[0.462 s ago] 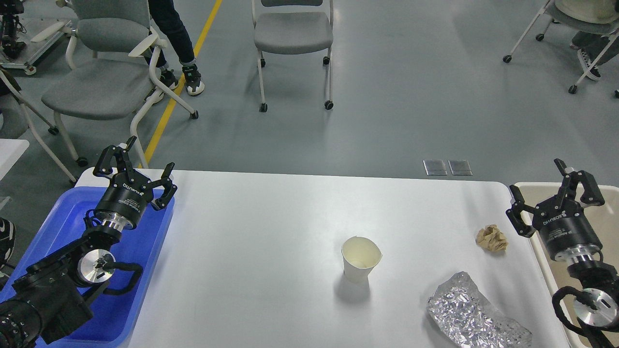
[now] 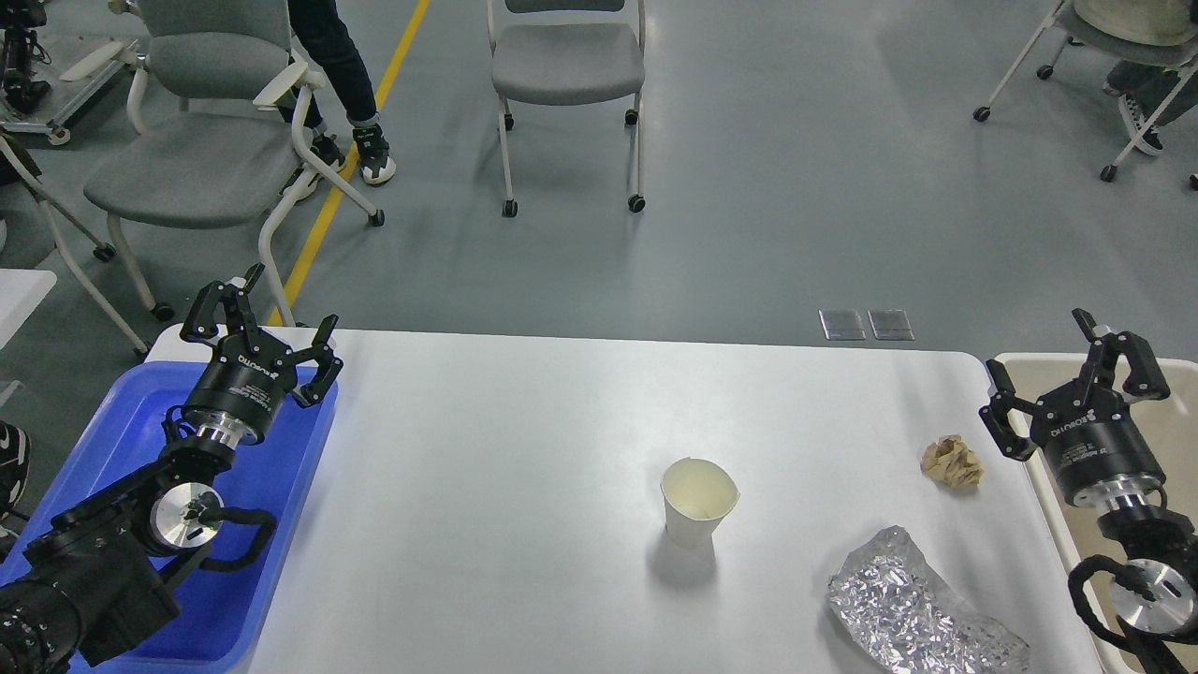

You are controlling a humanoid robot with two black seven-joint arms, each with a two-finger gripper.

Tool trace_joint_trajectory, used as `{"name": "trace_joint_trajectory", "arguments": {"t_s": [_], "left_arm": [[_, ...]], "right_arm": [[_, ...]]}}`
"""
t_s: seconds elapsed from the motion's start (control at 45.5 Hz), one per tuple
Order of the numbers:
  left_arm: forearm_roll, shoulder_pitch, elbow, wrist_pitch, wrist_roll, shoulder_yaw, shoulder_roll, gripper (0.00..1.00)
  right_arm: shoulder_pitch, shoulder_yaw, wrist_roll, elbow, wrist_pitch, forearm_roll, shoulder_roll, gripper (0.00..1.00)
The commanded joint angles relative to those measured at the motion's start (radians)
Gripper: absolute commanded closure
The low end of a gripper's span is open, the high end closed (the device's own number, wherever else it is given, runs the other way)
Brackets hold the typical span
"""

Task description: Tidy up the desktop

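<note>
The white desktop (image 2: 524, 449) fills the middle of the head view. On it stand a white paper cup (image 2: 696, 502), upright and empty, a crumpled brown paper ball (image 2: 952, 461) at the right, and a crumpled sheet of silver foil (image 2: 913, 613) at the front right. My left gripper (image 2: 269, 321) is open and empty above the far edge of the blue tray (image 2: 103, 440). My right gripper (image 2: 1058, 370) is open and empty over the desktop's right edge, just right of the paper ball.
A beige bin (image 2: 1165, 412) stands at the right edge under my right arm. Grey wheeled chairs (image 2: 566, 65) and a person's legs (image 2: 342, 84) stand on the floor beyond the desktop.
</note>
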Motion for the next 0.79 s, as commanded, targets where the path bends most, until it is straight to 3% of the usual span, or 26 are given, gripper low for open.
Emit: {"name": "trace_joint_trajectory", "arguments": {"t_s": [0.0,0.527,0.615,0.769], "left_arm": [[-0.001,0.000,0.000,0.000,0.000,0.000,0.000,0.02],[-0.001,0.000,0.000,0.000,0.000,0.000,0.000,0.02],[-0.001,0.000,0.000,0.000,0.000,0.000,0.000,0.02],[0.001,0.000,0.000,0.000,0.000,0.000,0.000,0.02]], "right_arm": [[-0.004,0.015,-0.001,0.002,0.007,0.003,-0.003,0.00],[-0.014,0.015,-0.011,0.007,-0.007,0.041,-0.042,0.00],[-0.007,0.015,-0.033,0.016,-0.013,0.054,-0.052,0.00],[-0.007,0.010,-0.110,0.030,-0.018,0.147,-0.088,0.00]]}}
